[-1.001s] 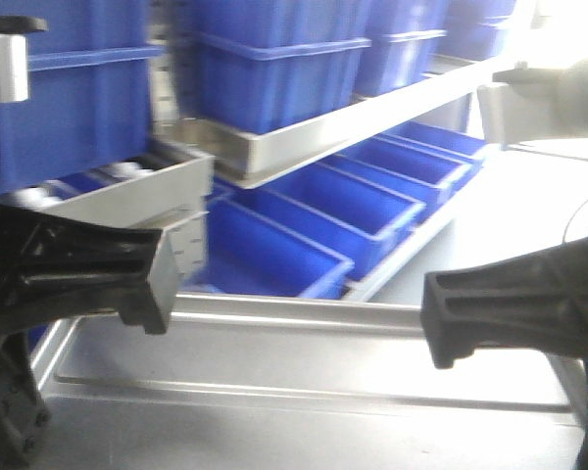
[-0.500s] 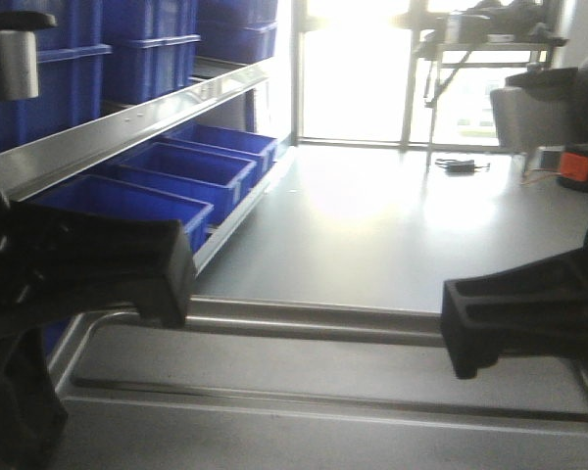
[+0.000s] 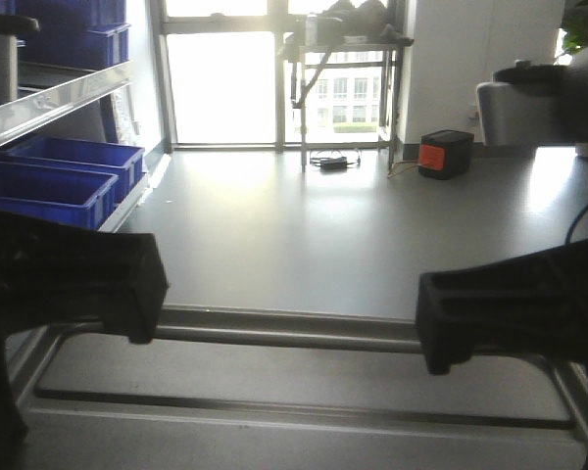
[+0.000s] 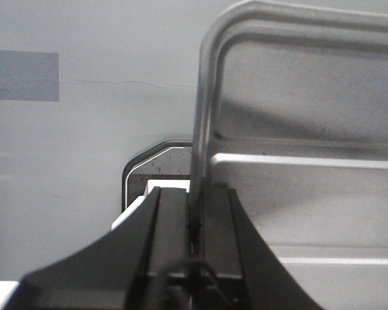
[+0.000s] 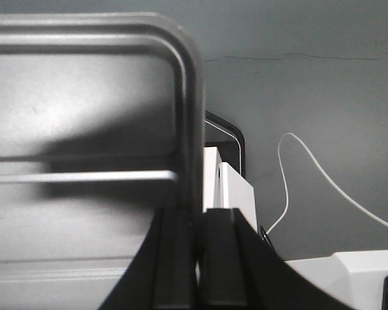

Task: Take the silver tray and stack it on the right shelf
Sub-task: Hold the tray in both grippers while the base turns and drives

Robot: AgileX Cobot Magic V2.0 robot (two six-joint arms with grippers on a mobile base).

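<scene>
The silver tray (image 3: pixel 294 377) fills the bottom of the front view, held level, with a long ridge across its floor. My left gripper (image 3: pixel 137 294) is shut on its left rim and my right gripper (image 3: pixel 436 328) is shut on its right rim. In the left wrist view the jaws of the left gripper (image 4: pixel 194 197) pinch the thin upright rim of the tray (image 4: pixel 297 194). The right wrist view shows the right gripper (image 5: pixel 197 216) clamped the same way on the tray (image 5: pixel 84 116) near its rounded corner. The right shelf is out of view.
A steel rack with blue bins (image 3: pixel 49 181) stands at the far left. Ahead is open grey floor with an orange and black box (image 3: pixel 444 154), a table (image 3: pixel 343 44) by the window and a white pillar. A white cable (image 5: pixel 310 174) lies on the floor.
The view has swung to the right: the rack of blue bins has slid off to the left and the window and open floor have come into view. Both grippers still hold the tray.
</scene>
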